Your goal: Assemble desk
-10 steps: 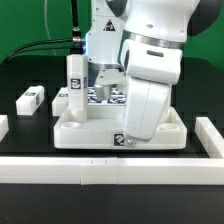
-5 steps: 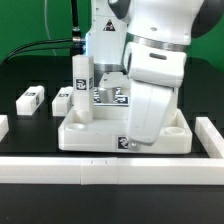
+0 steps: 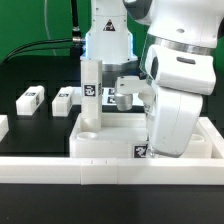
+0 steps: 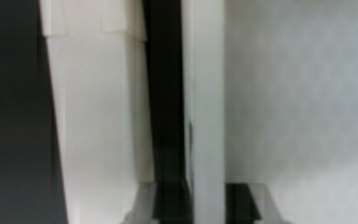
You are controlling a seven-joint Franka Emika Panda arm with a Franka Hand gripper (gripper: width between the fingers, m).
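The white tabletop (image 3: 100,148) lies flat near the front border bar, with a tag on its front wall. One white leg (image 3: 91,92) stands upright on its back left part. Two loose legs (image 3: 32,99) (image 3: 63,99) lie on the black table at the exterior view's left. My gripper (image 3: 153,150) is at the tabletop's front right rim, mostly hidden by my wrist. In the wrist view my gripper (image 4: 206,205) is shut on a thin white wall of the tabletop (image 4: 206,100), with a dark finger on each side.
A long white border bar (image 3: 110,172) runs along the front, with short bars at the left (image 3: 3,126) and right (image 3: 214,132). The marker board (image 3: 108,92) lies behind the tabletop. My arm blocks the right half of the exterior view.
The tabletop, with the upright leg on it, has slid to the exterior view's right and a little toward the front bar. My arm moved the same way with it.
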